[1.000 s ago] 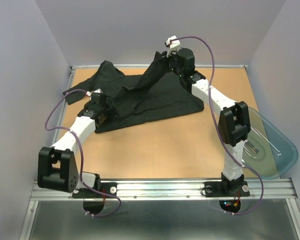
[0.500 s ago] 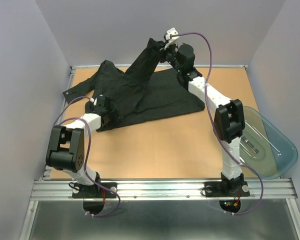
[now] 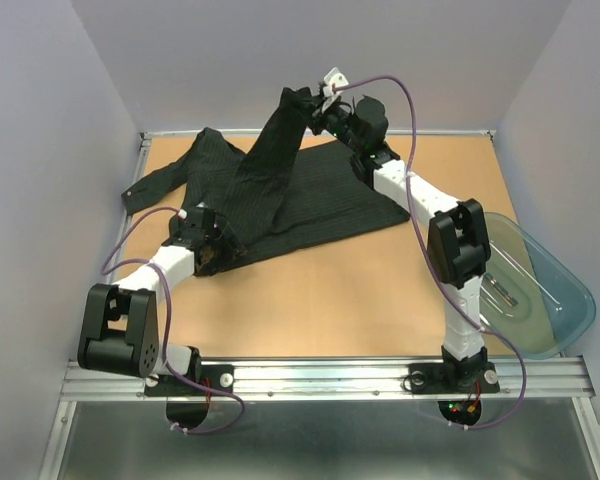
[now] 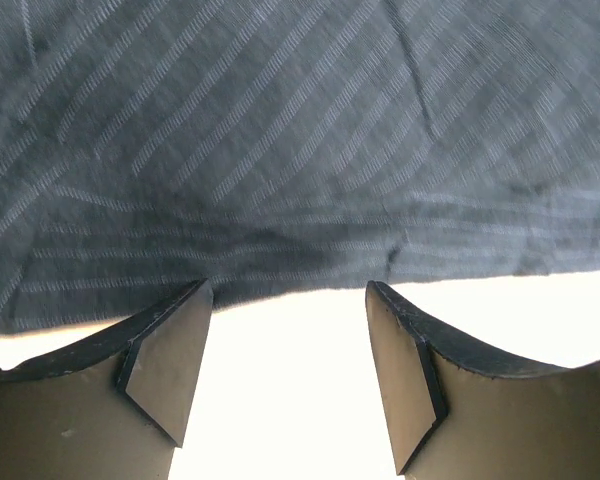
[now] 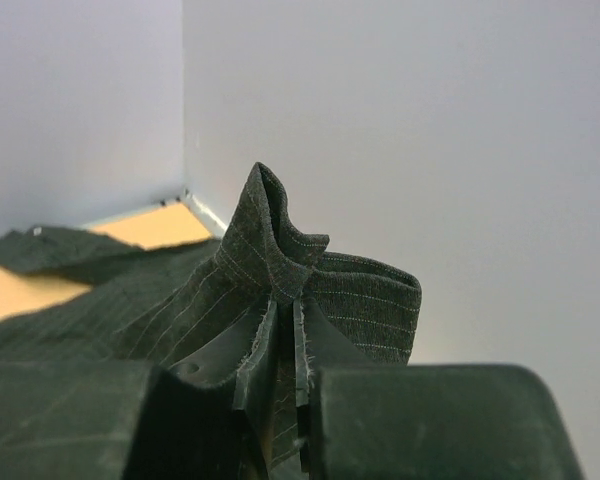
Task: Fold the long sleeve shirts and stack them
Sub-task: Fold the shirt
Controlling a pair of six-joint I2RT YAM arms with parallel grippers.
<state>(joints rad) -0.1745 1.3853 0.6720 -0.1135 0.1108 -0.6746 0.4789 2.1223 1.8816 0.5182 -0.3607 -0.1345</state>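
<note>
Your right claw (image 5: 285, 335) clamps the black pinstriped cloth shirt (image 3: 315, 200) aloft; your left claw (image 4: 288, 310) gapes at its hem.

Overhead view: bright, even, soft light from above. Only faint, soft-edged shadow under shirt (image 3: 310, 195) on worktop (image 3: 310, 290). No glare, focus sharp throughout.

My left wrist view: worktop blown out to near white. Pinstripes crisp at close range. My left fingers (image 4: 165, 365) dark, in shade.

My right wrist view: walls (image 5: 430, 150) pale, evenly lit. My right fingers (image 5: 420, 420) large dark out-of-focus mass along bottom. Pinched cloth fold sharper.
</note>
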